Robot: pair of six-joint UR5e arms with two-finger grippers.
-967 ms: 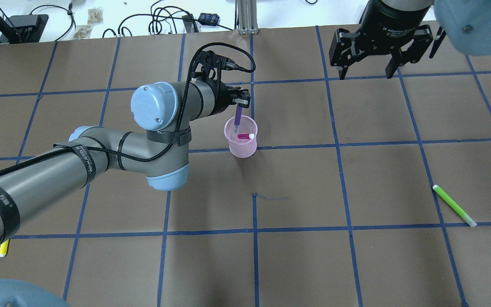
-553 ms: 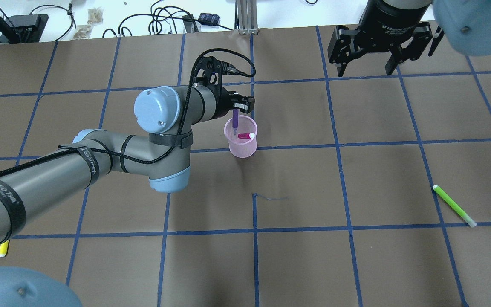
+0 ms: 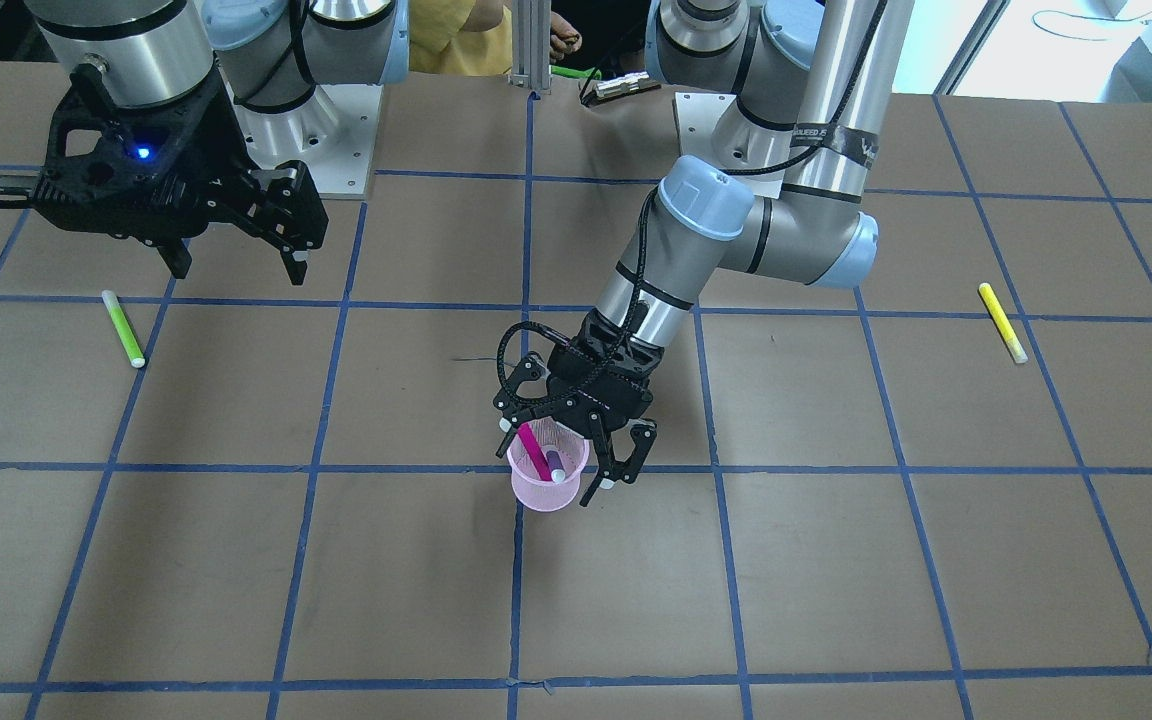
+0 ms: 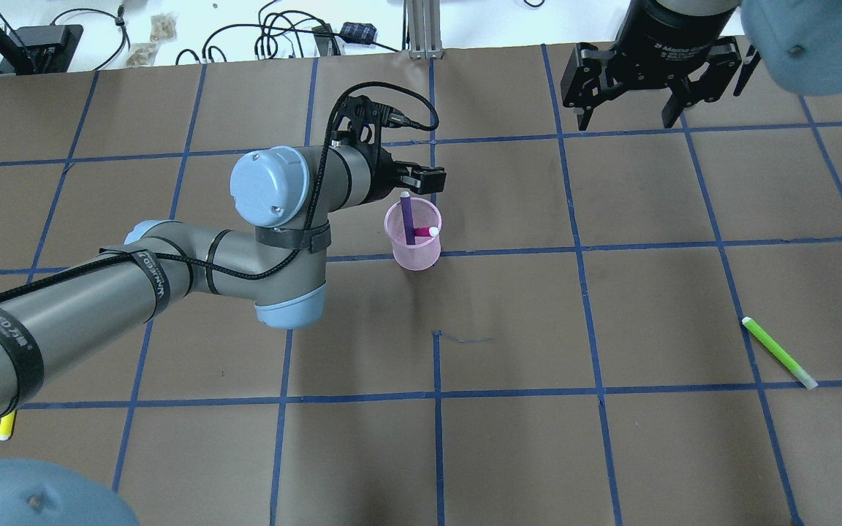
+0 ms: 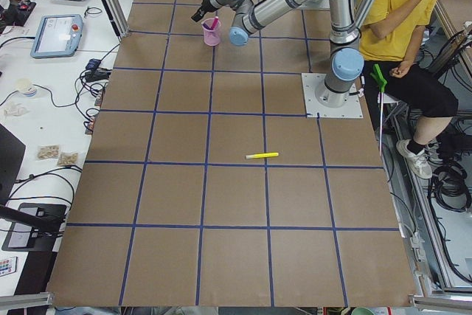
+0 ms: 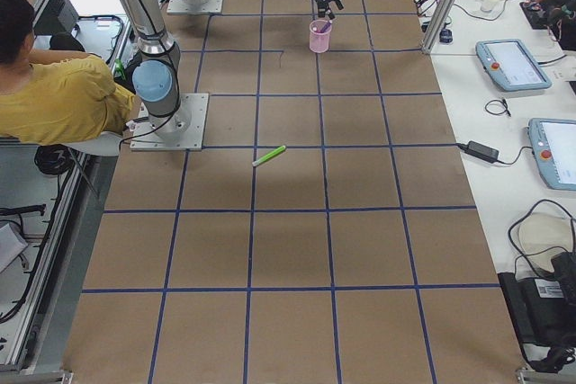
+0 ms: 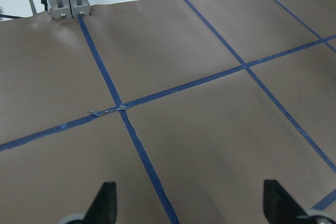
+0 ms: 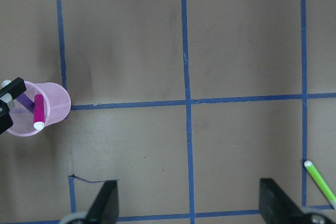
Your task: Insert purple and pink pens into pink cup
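Note:
The pink cup [image 4: 414,252] stands near the table's middle and holds the pink pen [image 4: 423,232] and the purple pen [image 4: 408,218], both leaning inside it. It also shows in the front view [image 3: 544,492] and the right wrist view [image 8: 52,113]. My left gripper [image 4: 421,177] is open just above the cup's far rim, and the purple pen stands free of its fingers [image 3: 636,452]. My right gripper [image 4: 629,91] is open and empty, high over the far right of the table.
A green pen [image 4: 779,352] lies at the right, and a yellow pen [image 4: 6,425] lies at the left under my left arm. Cables and boxes lie beyond the far edge. A person in yellow [image 5: 394,12] sits behind the robot.
My left gripper opened and let go of the purple pen, which dropped into the cup beside the pink pen. The right gripper barely moved.

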